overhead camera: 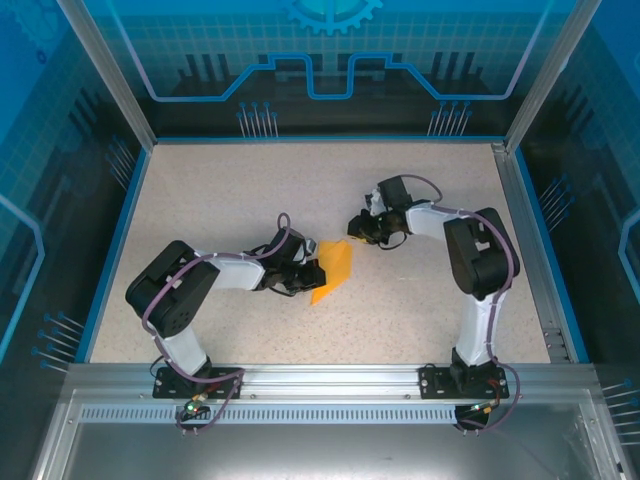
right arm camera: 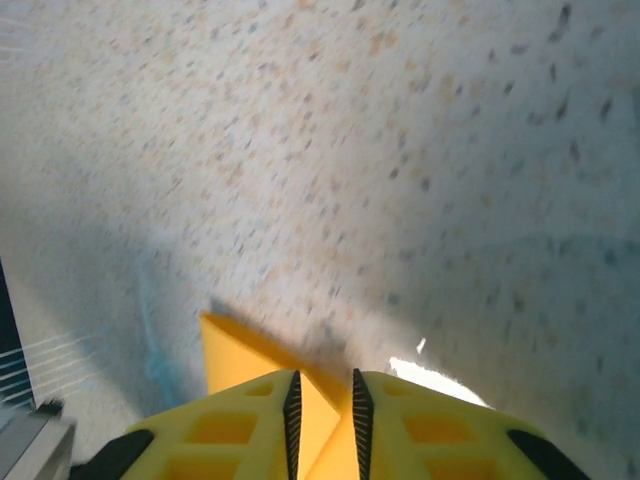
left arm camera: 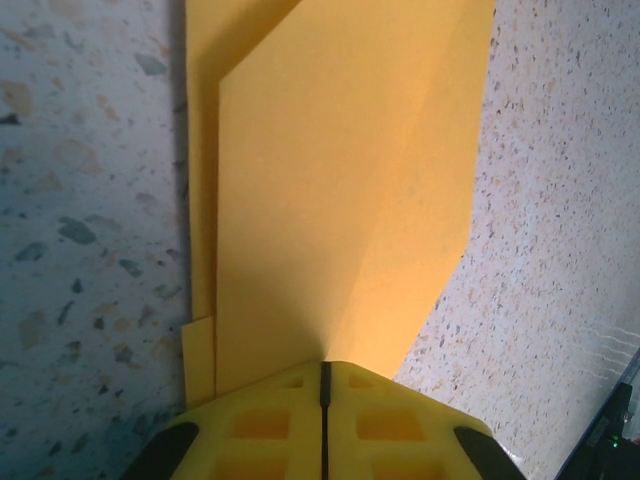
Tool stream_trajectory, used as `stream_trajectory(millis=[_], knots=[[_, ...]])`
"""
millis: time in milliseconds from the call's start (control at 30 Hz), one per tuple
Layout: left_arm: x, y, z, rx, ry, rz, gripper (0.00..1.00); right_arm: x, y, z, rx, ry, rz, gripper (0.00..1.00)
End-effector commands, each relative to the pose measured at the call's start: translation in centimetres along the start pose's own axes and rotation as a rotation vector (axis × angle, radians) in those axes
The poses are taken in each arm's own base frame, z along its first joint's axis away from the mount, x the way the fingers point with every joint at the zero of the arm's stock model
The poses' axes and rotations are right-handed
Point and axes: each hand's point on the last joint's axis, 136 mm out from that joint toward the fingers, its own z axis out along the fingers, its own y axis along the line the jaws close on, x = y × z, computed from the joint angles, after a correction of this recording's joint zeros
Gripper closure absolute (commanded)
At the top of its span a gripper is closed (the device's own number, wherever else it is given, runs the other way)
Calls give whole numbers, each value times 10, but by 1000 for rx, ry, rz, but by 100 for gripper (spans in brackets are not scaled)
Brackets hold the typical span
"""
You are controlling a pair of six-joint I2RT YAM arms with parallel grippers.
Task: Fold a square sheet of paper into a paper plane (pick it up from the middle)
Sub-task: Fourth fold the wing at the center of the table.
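Clamping orange paper (overhead camera: 333, 272): left end effector (left arm camera: 323, 368); right end effector (right arm camera: 322, 388) slightly apart astride its corner (speckled table (overhead camera: 230, 190) beneath).

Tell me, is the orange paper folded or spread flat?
Folded. In the left wrist view the orange paper shows overlapping layers and a crease running toward the left claw, which is pinched shut on it.

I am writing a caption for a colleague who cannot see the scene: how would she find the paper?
On the speckled table, look at the middle. There, between the left gripper, which pinches it, and the right gripper, is the folded sheet of paper, the only orange thing around.
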Motion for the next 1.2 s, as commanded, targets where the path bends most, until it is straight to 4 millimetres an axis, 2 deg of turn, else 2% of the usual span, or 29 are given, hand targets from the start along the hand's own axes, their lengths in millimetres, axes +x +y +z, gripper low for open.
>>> stream_trajectory(millis=[0,167,300,500,700,767,1000,1167], knots=[[21,25,-5,-109,65,-55,91,22,13,-20,-14,12,-25,72],[-1,-11,-25,-48,2,-2,84,61,7,-25,6,50,10,67],[-17,-24,-40,-58,-53,28,77,84,9,-21,16,80,19,61],[-26,-11,-46,-120,-66,29,74,104,15,-11,30,100,27,53],[-27,-3,-45,-144,-50,34,71,106,13,-4,49,93,46,49],[-26,0,-42,-154,-40,30,70,115,5,0,57,114,61,49],[-27,4,-35,-168,-26,23,70,115,-1,6,72,121,88,49],[-25,8,-29,-176,-5,16,70,116,5,14,19,129,104,49]])
